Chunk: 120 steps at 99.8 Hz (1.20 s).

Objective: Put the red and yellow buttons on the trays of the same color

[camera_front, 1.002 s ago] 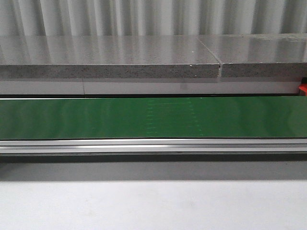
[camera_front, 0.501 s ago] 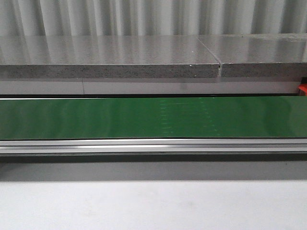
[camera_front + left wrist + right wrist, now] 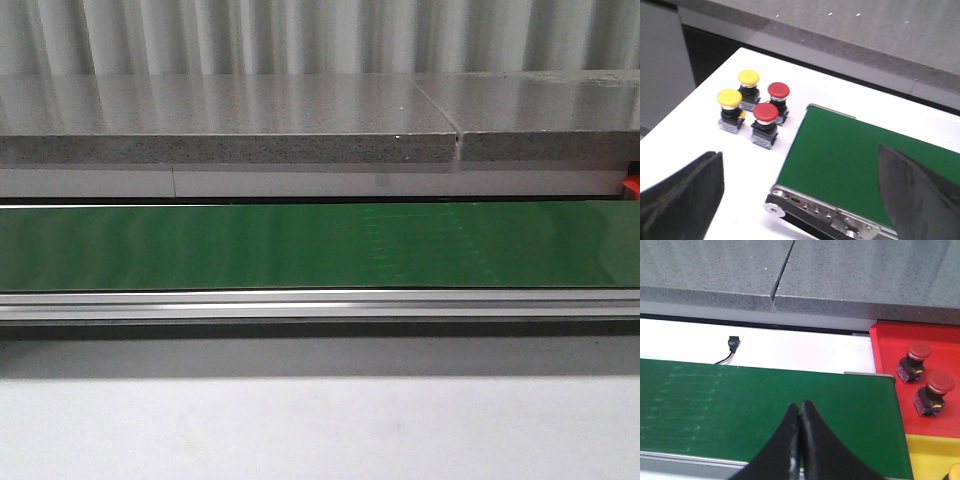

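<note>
Two red buttons (image 3: 920, 362) sit on the red tray (image 3: 890, 347), while four wait beside the conveyor belt (image 3: 850, 155); left tool (image 3: 800, 195) released, right tool (image 3: 800, 440) clenched empty.

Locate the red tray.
Right wrist view: the red tray sits off the green belt's end, holding two red buttons, bordering the yellow tray.

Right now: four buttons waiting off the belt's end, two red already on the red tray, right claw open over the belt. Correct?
Not quite: the right claw is shut, fingertips together over the belt, per the right wrist view. The rest holds: four buttons wait off the belt's end, two red buttons on the red tray.
</note>
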Each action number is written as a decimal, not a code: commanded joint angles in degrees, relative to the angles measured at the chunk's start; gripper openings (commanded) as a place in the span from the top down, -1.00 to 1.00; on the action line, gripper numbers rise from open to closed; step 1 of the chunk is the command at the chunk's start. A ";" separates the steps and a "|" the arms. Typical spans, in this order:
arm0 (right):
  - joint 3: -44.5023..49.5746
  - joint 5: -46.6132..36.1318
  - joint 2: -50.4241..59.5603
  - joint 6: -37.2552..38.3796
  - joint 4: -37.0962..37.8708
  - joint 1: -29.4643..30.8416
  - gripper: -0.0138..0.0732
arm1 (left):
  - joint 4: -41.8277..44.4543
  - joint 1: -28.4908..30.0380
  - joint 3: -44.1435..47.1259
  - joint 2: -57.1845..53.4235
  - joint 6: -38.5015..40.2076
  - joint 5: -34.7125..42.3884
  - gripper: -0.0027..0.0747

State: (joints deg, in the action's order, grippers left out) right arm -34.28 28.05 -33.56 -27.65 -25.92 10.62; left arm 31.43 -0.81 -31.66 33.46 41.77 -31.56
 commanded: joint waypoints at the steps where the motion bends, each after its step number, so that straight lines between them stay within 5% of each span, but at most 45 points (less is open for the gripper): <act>1: -1.34 -3.16 0.14 -0.38 -0.81 0.03 0.87 | 0.44 2.67 -4.57 6.57 1.00 2.94 -0.61; 55: -1.34 -3.16 0.14 -0.38 -0.81 0.03 0.87 | -4.77 8.36 -22.71 44.66 1.00 3.74 -0.61; 120: -1.34 -3.16 0.14 -0.38 -0.81 0.03 0.87 | -6.55 12.34 -29.30 58.32 0.89 4.43 -0.61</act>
State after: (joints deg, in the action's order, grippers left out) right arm -34.28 28.17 -33.56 -27.65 -25.92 10.62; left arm 24.70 10.78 -58.62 92.85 42.19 -29.60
